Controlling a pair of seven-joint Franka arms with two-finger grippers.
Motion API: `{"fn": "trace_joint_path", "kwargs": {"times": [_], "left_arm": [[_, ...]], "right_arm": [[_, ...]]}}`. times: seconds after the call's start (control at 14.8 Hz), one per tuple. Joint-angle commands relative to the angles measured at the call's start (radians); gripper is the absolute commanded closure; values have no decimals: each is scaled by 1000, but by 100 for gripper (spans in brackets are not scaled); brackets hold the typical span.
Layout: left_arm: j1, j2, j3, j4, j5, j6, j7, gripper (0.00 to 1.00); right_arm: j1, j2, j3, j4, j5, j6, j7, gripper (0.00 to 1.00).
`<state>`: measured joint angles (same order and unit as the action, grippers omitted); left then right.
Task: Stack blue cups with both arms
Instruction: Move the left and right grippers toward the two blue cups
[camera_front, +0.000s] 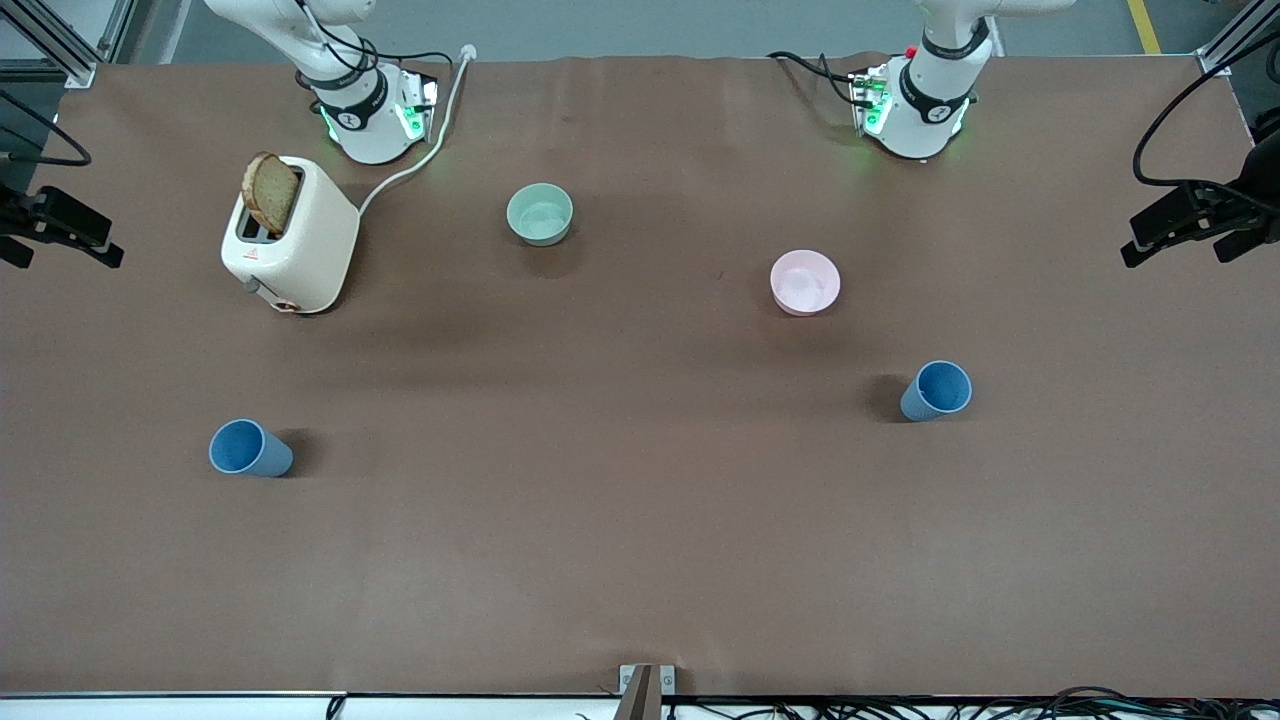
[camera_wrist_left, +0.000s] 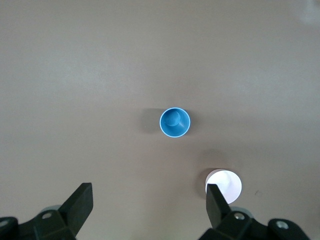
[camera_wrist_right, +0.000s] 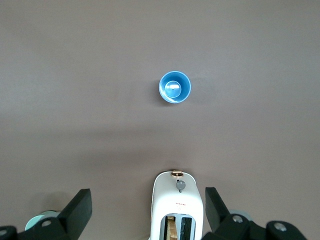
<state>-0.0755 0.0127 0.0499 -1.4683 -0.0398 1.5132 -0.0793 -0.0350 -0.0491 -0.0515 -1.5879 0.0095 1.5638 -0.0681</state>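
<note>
**Two blue cups upright and far apart, both arms raised with open jaws**

The table (camera_front: 640, 560) carries two upright blue cups, mouths up and long axes vertical. One blue cup (camera_front: 249, 449) stands near the right arm's end of the table, nearer the front camera than the toaster (camera_front: 290, 235). The other blue cup (camera_front: 937, 390) stands toward the left arm's end, nearer the front camera than the pink bowl (camera_front: 805, 282). The mint-green bowl (camera_front: 540, 213) lies near the table's robot-side edge. The left gripper (camera_wrist_left: 147, 210) hangs high to one side of the pink bowl, jaws wide open, empty; its cup (camera_wrist_left: 175, 122) lies ahead of the jaws. The right gripper (camera_wrist_right: 147, 210) hangs over the toaster, jaws likewise open; its cup (camera_wrist_right: 175, 87) lies ahead. Each arm is judged nearer its own cup, and neither cup is yet grasped.
</note>
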Motion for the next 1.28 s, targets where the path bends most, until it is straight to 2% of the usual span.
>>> {"fn": "trace_joint_path", "kwargs": {"times": [0.0,0.81,1.21], "left_arm": [[7,-31,-13,-23,18,-4,-8,0],[13,15,1,-7,17,22,10,0],[10,113,-7,2,2,24,15,0]], "right_arm": [[-10,8,5,14,-5,2,-12,0],[-10,8,5,14,-5,2,-12,0],[-10,8,5,14,-5,2,-12,0]]}}
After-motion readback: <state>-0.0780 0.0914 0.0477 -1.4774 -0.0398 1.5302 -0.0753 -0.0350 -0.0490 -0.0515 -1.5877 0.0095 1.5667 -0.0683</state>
